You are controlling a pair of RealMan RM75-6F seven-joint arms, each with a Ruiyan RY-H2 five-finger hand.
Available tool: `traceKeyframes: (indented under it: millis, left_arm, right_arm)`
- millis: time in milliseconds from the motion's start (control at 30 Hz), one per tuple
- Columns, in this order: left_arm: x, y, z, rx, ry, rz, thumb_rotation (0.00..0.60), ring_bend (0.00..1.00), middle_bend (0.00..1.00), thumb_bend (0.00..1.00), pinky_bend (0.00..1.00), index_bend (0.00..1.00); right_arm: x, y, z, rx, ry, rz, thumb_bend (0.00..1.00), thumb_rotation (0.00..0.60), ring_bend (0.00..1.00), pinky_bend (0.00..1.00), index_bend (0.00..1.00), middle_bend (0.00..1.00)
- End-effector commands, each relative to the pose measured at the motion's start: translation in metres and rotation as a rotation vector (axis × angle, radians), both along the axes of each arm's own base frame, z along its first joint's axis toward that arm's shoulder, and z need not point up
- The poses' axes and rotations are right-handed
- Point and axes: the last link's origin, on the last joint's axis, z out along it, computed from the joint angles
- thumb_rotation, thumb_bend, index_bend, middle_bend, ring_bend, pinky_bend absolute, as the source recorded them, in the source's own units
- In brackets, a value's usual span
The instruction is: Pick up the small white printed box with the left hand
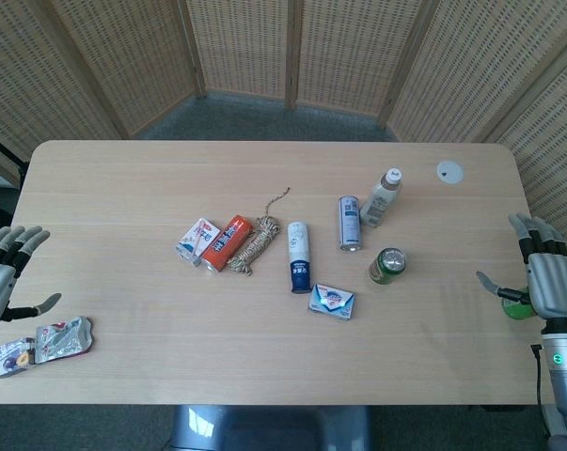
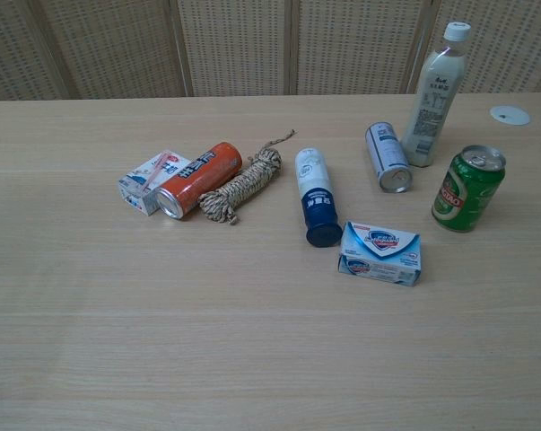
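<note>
The small white printed box [image 1: 196,239] [image 2: 152,180] lies left of the table's middle, and its right side touches an orange can [image 1: 227,242] [image 2: 198,180] that lies on its side. My left hand [image 1: 6,277] hovers at the table's left edge, well to the left of the box, with its fingers spread and nothing in it. At the right edge, my right hand [image 1: 546,280] is also spread and holds nothing. A small green thing [image 1: 516,306] shows just beside its thumb. The chest view shows neither hand.
Right of the orange can come a rope coil [image 1: 255,244], a lying white-and-blue bottle [image 1: 299,256], a blue-and-white soap box [image 1: 332,301], a lying silver can [image 1: 349,223], an upright green can [image 1: 387,265] and a standing bottle [image 1: 381,197]. Snack packets [image 1: 39,345] lie near the front left corner.
</note>
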Motion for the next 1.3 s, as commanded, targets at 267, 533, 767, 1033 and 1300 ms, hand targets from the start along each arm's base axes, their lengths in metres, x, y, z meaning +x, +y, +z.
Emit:
traceKeyframes:
  millis: [267, 533, 767, 1033, 1300]
  left_arm:
    - [0.000, 0.001, -0.007, -0.037, 0.012, 0.008, 0.455, 0.00, 0.03, 0.28, 0.00, 0.10]
    - [0.013, 0.024, -0.010, -0.070, 0.038, -0.016, 0.451, 0.00, 0.03, 0.28, 0.00, 0.09]
    - [0.033, 0.056, -0.028, -0.144, 0.100, -0.046, 0.449, 0.00, 0.02, 0.28, 0.00, 0.10]
    - [0.061, 0.099, -0.064, -0.256, 0.148, -0.078, 0.446, 0.00, 0.00, 0.28, 0.00, 0.08]
    - [0.088, 0.134, -0.104, -0.353, 0.170, -0.101, 0.380, 0.00, 0.00, 0.28, 0.00, 0.04]
  right_arm:
    - [0.001, 0.001, -0.002, 0.004, -0.023, 0.006, 0.25, 0.288, 0.00, 0.00, 0.00, 0.02]
    - [-0.001, 0.006, -0.003, 0.008, -0.040, -0.001, 0.25, 0.287, 0.00, 0.00, 0.00, 0.02]
    - [-0.003, 0.009, -0.002, 0.009, -0.048, -0.010, 0.25, 0.288, 0.00, 0.00, 0.00, 0.02]
    - [-0.004, 0.013, 0.000, 0.006, -0.055, -0.014, 0.25, 0.286, 0.00, 0.00, 0.00, 0.02]
    - [-0.008, 0.020, 0.007, -0.014, -0.053, -0.036, 0.25, 0.291, 0.00, 0.00, 0.00, 0.02]
